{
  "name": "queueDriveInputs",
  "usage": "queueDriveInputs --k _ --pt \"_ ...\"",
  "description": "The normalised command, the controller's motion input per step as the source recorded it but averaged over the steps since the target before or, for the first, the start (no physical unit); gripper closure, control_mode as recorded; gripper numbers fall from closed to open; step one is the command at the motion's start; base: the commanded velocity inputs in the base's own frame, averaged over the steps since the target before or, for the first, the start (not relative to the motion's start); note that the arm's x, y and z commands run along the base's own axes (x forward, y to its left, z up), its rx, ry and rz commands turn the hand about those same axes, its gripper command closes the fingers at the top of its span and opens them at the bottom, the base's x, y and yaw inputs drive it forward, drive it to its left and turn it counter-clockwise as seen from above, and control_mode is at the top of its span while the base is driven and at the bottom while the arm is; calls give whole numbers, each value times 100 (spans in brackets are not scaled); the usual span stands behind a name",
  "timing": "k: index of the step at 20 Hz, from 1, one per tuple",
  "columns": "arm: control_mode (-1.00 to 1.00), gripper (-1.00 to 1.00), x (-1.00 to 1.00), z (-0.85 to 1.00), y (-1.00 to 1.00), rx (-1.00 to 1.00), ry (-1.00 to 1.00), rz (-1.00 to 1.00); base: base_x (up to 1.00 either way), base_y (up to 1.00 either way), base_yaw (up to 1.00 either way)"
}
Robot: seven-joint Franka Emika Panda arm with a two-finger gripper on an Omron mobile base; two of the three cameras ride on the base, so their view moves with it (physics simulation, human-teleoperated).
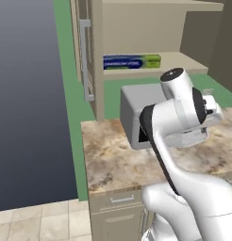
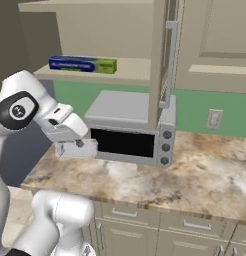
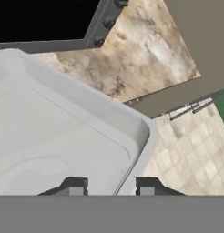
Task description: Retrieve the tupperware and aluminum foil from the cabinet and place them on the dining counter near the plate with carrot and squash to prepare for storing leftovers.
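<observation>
The arm is bent forward at the elbow, its hand (image 3: 111, 187) nearly closed, fingers clamped.

At left centre of the frame, the gripper (image 2: 70, 145) holds the pale tupperware (image 2: 77, 148) before the microwave (image 2: 130, 130). The aluminum foil (image 2: 82, 64) lies on the cabinet shelf (image 2: 130, 70), upper left.
</observation>
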Motion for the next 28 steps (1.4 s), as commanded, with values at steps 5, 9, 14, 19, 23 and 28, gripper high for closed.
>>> queueDriveInputs --k 5,9,14,19,23,28 --pt "100 100 0 0 0 0 0 0 -93 6 -2" --pt "100 100 0 0 0 0 0 0 -96 0 -23" --pt "100 100 0 0 0 0 0 0 -62 0 -53" --pt "100 100 0 0 0 0 0 0 -35 0 -73" --pt "100 100 0 0 0 0 0 0 -75 18 -76" --pt "100 100 0 0 0 0 0 0 -75 17 -80"
